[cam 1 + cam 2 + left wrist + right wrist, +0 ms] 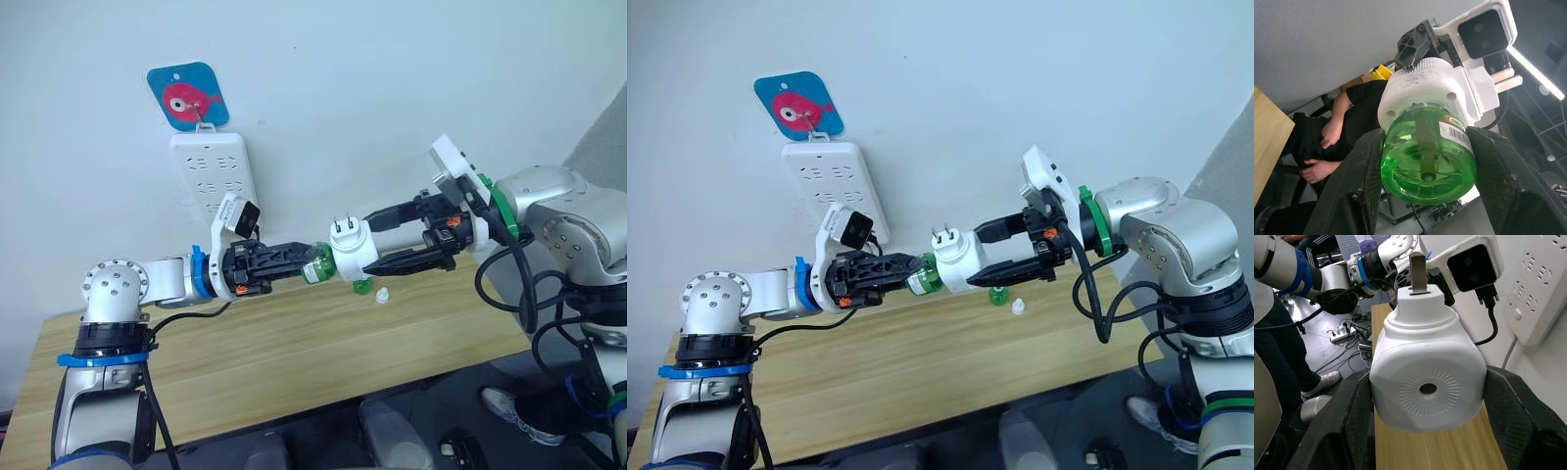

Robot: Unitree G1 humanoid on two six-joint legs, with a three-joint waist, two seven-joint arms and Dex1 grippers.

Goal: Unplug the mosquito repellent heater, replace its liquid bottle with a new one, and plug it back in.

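The mosquito repellent heater (pixel 349 250) hangs above the table (pixel 294 362), pinched in my right gripper (pixel 392 240) — my left gripper (pixel 306 262) clamps its green bottle (pixel 318 264). Best twist along the axis — no prying sideways.

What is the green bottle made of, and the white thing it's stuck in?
The green bottle looks like clear, glossy plastic: you can see a rod inside and light shining through. The mosquito repellent heater looks like smooth, matte white plastic with a molded ring of fine lines around its vent hole. Its prongs look like bare metal.
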